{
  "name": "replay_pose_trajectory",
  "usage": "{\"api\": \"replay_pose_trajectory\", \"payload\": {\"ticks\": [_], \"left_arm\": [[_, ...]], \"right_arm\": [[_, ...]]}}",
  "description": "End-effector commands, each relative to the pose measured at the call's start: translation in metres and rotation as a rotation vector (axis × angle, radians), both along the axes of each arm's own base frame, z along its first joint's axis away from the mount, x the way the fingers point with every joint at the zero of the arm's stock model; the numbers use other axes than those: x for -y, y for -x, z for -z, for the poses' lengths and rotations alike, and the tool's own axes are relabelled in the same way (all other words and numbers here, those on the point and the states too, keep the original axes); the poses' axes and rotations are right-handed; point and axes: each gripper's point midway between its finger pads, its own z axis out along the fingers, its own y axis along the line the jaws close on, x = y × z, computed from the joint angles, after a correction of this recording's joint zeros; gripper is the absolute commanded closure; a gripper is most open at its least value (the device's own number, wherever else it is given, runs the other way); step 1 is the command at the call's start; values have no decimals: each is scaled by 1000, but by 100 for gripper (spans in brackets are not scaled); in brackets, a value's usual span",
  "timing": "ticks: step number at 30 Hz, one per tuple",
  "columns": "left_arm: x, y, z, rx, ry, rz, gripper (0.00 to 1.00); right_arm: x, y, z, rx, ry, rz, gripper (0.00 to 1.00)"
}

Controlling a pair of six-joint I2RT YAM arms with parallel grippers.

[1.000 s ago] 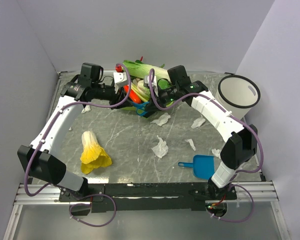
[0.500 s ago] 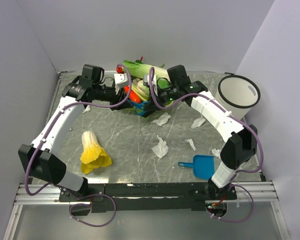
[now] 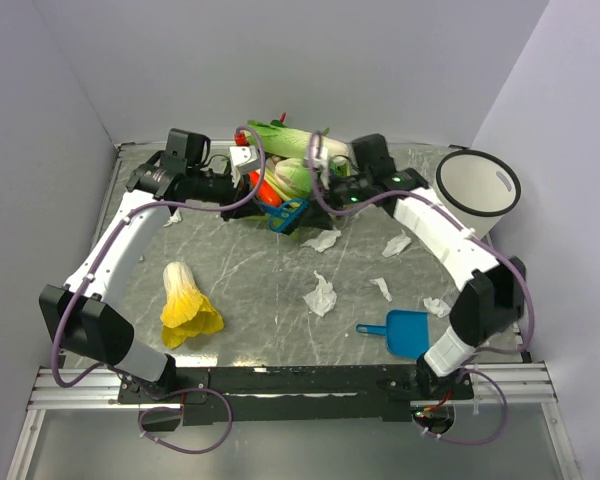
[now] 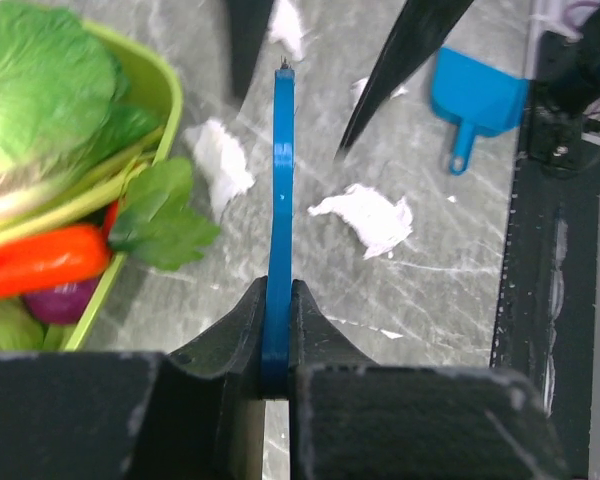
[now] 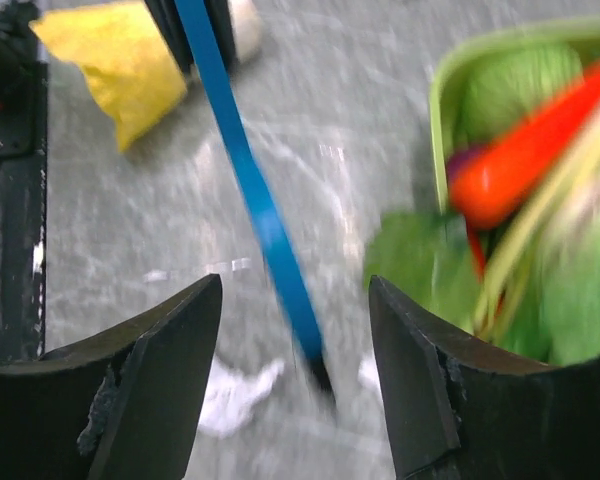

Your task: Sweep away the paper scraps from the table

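Several white paper scraps lie on the marbled table (image 3: 245, 270): one (image 3: 322, 238) near the middle back, another (image 3: 320, 294) further forward, more to the right (image 3: 396, 244). My left gripper (image 3: 252, 186) is shut on a flat blue tool (image 3: 288, 215). In the left wrist view the tool (image 4: 280, 180) shows edge-on, clamped in the gripper (image 4: 277, 300), above scraps (image 4: 370, 215). My right gripper (image 3: 328, 188) stands open just right of it. In the right wrist view, that gripper (image 5: 295, 290) has the blue tool (image 5: 245, 170) crossing between its fingers without touching.
A green basket (image 4: 165, 90) of vegetables (image 3: 285, 165) stands at the back centre. A yellow-and-white cabbage (image 3: 186, 300) lies front left. A blue dustpan (image 3: 405, 330) sits front right, a white bin (image 3: 477, 182) at the back right.
My right gripper has let go of the blue tool and drawn back to the right. The left gripper has tightened on the tool, which stays in place.
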Motion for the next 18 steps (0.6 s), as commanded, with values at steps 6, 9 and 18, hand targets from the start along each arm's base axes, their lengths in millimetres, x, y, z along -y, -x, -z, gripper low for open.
{"api": "replay_pose_trajectory", "payload": {"ticks": [6,9,18], "left_arm": [[-12,-14,20,-78,-27,-200,99],[-6,-20,21,-135,24,-250,99],[3,-39,5,-141,56,-260,99]], "right_arm": [[117,75,46,35,246,100,33],[148,108,76,-48,378,104,33],[208,153,141,-5,686,-42,40]]}}
